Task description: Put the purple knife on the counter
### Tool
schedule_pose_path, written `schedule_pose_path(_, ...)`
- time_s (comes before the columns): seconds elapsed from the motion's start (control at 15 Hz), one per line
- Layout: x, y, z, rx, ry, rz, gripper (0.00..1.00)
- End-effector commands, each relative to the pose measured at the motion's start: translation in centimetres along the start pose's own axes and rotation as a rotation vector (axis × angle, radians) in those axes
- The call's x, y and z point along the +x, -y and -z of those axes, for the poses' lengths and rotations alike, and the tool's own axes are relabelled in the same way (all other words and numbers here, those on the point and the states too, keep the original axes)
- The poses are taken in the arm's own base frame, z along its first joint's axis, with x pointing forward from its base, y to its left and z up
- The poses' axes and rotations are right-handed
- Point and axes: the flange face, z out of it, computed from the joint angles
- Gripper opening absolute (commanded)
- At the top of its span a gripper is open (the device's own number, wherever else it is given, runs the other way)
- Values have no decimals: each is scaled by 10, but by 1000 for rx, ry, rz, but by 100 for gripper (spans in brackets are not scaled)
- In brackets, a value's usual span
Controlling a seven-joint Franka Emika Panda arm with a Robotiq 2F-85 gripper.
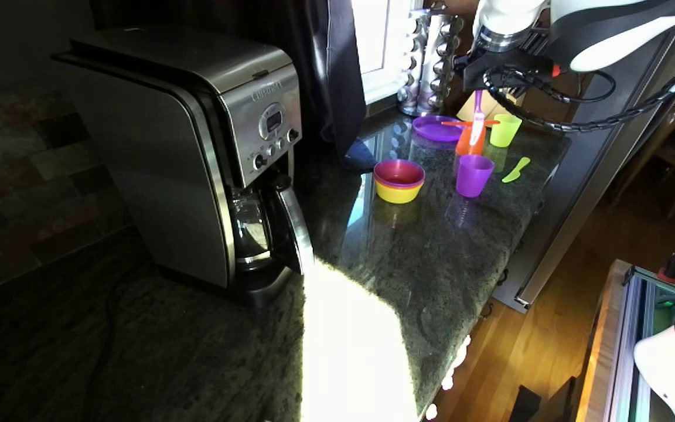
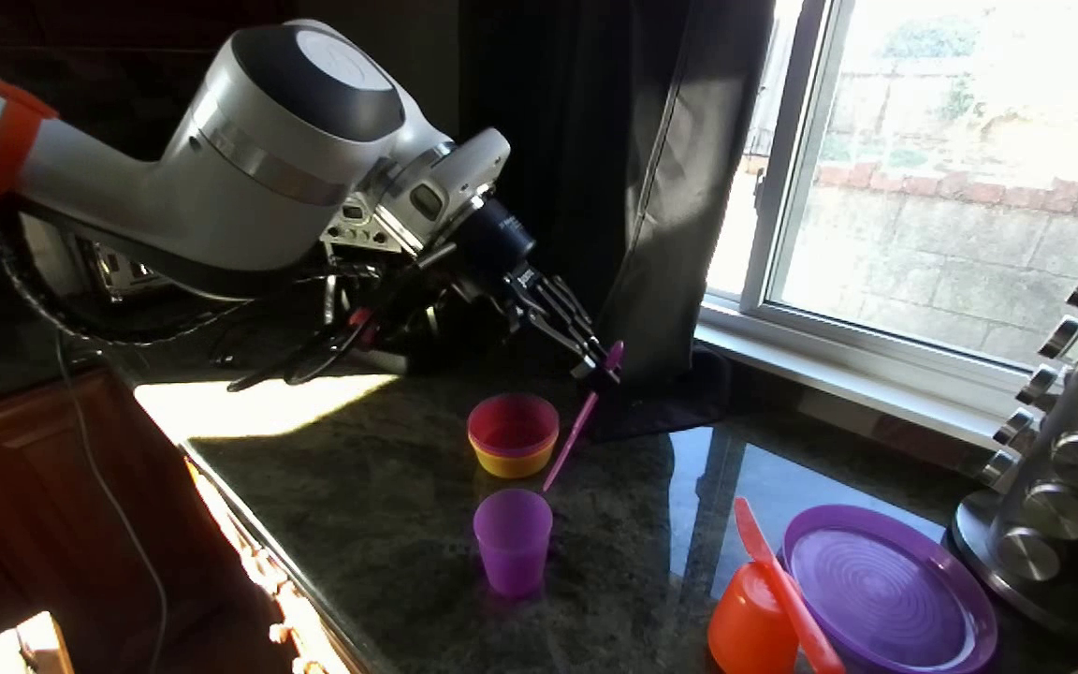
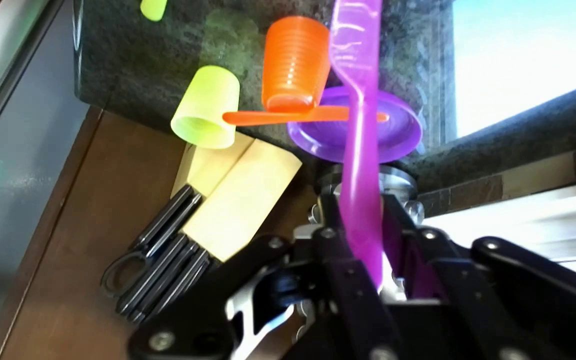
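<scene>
Purple knife (image 2: pixel 579 421), blade slanting down, hung above the counter (image 2: pixel 408 552), its handle clamped in the pincer (image 3: pixel 361 214); it looked light, fairly stiff, probably slick, and best held by that thicker handle.

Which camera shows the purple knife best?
Wrist view: the purple knife is largest there, handle in the pincer, though the frame crops its blade end. Both exterior views show it much smaller, blade down; in an exterior view it's just a thin stripe near the bowls.
</scene>
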Motion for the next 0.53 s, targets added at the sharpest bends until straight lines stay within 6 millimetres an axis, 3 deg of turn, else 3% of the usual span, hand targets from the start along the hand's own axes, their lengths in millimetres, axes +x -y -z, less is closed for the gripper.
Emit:
schedule_pose_path(0.0, 17, -12, 11, -12, -117, -65, 6)
schedule_pose_path(0.2, 20, -6, 2, -26, -151, -107, 6)
schedule_pose_path(0.47, 14, 3, -26, -49, 34, -226, 6)
